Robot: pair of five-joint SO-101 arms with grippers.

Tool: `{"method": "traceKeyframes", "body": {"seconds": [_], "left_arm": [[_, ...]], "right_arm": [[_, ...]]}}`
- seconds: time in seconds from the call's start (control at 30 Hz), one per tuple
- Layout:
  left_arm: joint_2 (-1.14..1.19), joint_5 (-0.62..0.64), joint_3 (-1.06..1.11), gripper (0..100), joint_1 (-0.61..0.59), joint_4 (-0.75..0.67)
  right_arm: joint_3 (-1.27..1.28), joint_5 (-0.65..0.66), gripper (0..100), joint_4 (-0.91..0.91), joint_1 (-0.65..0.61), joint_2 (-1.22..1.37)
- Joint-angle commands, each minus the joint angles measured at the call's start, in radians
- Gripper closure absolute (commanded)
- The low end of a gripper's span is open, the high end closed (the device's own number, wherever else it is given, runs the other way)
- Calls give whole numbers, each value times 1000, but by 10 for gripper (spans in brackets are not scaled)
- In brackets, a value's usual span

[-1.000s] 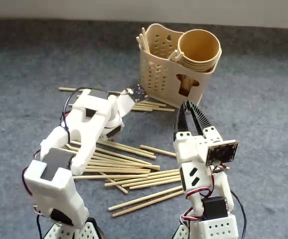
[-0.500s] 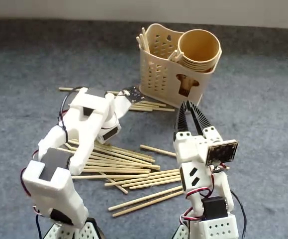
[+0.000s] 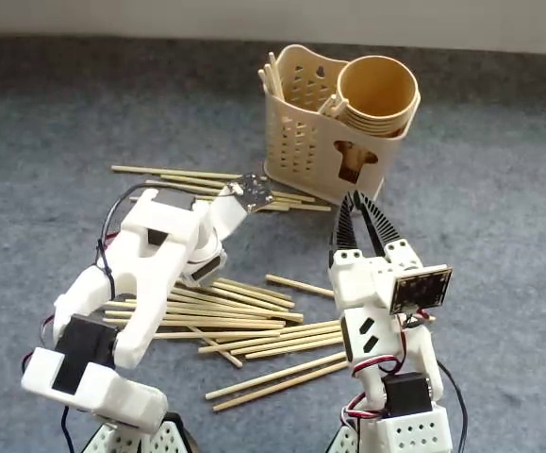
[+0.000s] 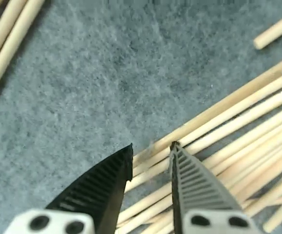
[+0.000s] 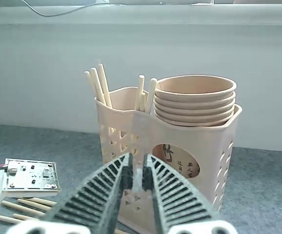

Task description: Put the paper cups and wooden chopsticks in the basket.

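Grey, felt-like cover point(image 3: 499, 217) spread over the whole counter point(image 3: 37, 113), fuzzy and mottled up close. Behind the far edge, a plain pale wall point(image 5: 43, 73), lightly shaded toward the base. Higher up, a light ledge point(image 5: 189, 14) running the full width, with a thin dark cable point(image 5: 48, 9) lying along it. Soft, even light, with faint shadows on the cover.

A stack of tan paper cups point(image 3: 378, 90) sat nested upright in the cream perforated basket point(image 3: 310, 142), straight ahead of the right claw point(image 5: 137, 157). A few upright chopsticks point(image 3: 274, 74) stood in the compartment beside the cups. The loose wooden chopsticks point(image 3: 244, 321) lay scattered flat, several of them directly beneath the tips of the left claw point(image 4: 151, 148).
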Motion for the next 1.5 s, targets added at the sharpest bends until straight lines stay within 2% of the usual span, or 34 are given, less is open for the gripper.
{"method": "traceKeyframes", "body": {"seconds": [0.0, 0.2, 0.47, 0.73, 0.93, 1.13, 1.3, 1.47], "left_arm": [[-47, -2, -1, 861, 12, -48], [68, 0, -67, 864, 13, -41], [257, 0, -288, 917, 18, 114], [271, -2, -292, 919, 12, 140], [216, -2, -225, 919, 10, 132], [10, -2, -79, 916, 10, 129], [-143, -5, 79, 911, 13, 14], [-151, -6, 168, 860, 13, -86]], "right_arm": [[88, 9, 950, -4, 12, -13], [88, 9, 950, -4, 12, -13], [88, 9, 950, -4, 12, -13], [88, 9, 950, -4, 12, -13], [88, 9, 950, -4, 12, -13], [88, 9, 950, -4, 12, -13], [88, 9, 950, -4, 12, -13], [88, 9, 950, -4, 12, -13]]}}
